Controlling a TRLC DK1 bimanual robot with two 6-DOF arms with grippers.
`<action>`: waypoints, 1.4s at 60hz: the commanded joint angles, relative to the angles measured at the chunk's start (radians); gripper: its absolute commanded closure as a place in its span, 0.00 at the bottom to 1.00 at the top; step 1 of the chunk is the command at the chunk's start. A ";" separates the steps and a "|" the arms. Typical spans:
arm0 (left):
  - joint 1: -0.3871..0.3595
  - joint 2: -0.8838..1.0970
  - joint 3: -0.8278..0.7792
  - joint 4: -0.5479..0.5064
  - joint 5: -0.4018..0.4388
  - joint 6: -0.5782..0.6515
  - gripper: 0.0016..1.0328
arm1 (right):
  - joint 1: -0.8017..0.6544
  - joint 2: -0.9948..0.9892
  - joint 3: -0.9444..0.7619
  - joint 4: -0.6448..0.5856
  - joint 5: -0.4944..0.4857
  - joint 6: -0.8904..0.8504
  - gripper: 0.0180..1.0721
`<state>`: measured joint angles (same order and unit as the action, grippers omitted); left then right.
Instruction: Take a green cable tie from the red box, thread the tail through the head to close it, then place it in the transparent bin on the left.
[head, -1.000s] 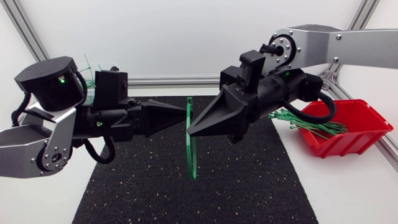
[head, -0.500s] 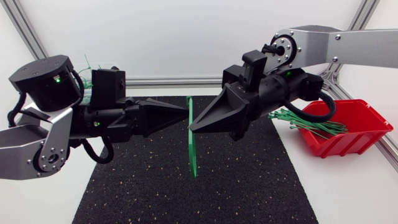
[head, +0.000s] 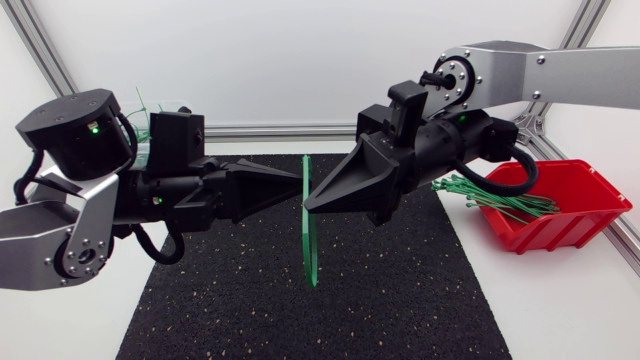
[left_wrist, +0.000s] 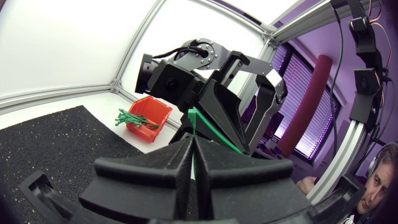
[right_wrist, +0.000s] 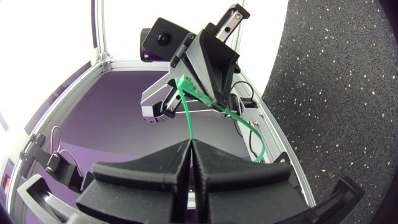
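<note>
**Item: green cable tie** (head: 309, 235). It hangs upright above the middle of the black mat (head: 250, 300), clear of its surface. Its upper end is pinched where the two grippers meet tip to tip.

**Left gripper** (head: 296, 187). Fingers are pressed together on the tie, and in the left wrist view the green strip shows in the seam between them. It sits over the mat's middle.

**Right gripper** (head: 310, 203). Fingers are likewise closed on the tie. In the right wrist view the strip leaves the seam and a second strand curves away beside it. It sits over the mat's middle, facing the left gripper.

**Red box** (head: 580, 215). It stands on the desk (head: 560, 310) just off the mat's right side, with spare ties (head: 490, 195) spilling over its rim.

**Transparent bin** (head: 165, 110). It stands off the mat's far left corner, largely hidden behind the left arm.

**Change over the last second.** It is slight: the right gripper's tip has crept a little higher, and the hanging loop looks narrower.

**Reading.** This looks like fine alignment of tail and head. I cannot tell whether the tail has entered the head. The transfer to the bin is not yet begun.
</note>
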<state>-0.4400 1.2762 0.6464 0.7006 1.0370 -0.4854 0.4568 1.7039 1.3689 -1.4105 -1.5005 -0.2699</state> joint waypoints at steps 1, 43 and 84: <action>-0.005 -0.006 -0.024 0.011 -0.005 0.008 0.97 | 0.006 0.023 0.012 -0.011 -0.017 -0.022 0.95; -0.005 -0.003 -0.019 0.011 -0.006 0.008 0.97 | 0.014 -0.010 -0.022 -0.011 -0.014 -0.035 0.95; -0.005 0.002 -0.017 0.011 -0.008 0.008 0.97 | 0.016 -0.023 -0.051 -0.008 -0.010 -0.048 0.95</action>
<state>-0.4400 1.2762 0.6456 0.7006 1.0340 -0.4854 0.4637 1.6939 1.3499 -1.4105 -1.5002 -0.2935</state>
